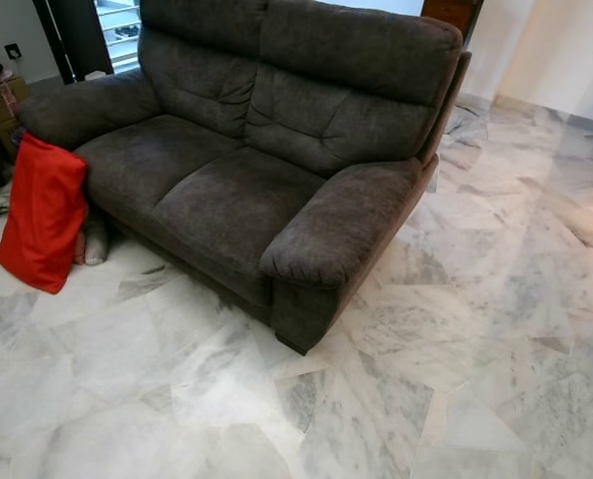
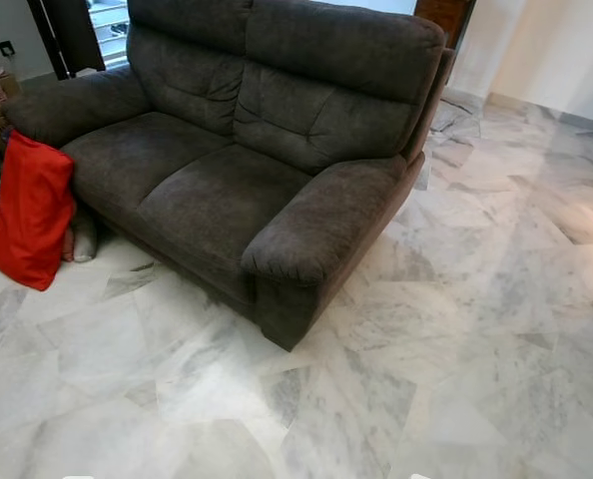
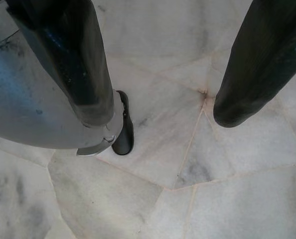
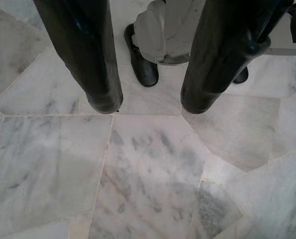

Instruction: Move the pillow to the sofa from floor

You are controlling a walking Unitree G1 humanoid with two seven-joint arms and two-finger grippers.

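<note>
The near part of the scene is a white and grey marble tile floor with thin pale joints, and it reaches to the right and far side too. Both arms hang down over this floor. The left gripper points at the tiles with its 2 long black fingers spread apart and nothing between them; beside it one can see the robot's silver leg and black foot. The right gripper is also released, its 2 black fingers apart over a tile joint, with the robot's other black foot just beyond them. Farther in, a dark grey fabric sofa with 2 seats stands at an angle, its right armrest nearest to the camera. At the far left, the red rectangular fabric pillow stands upright on the floor and leans against the front of the sofa's left armrest. A small whitish object, too unclear to name, lies on the floor just beside the pillow, at the sofa's base. Behind the sofa there is a bright window.
</note>
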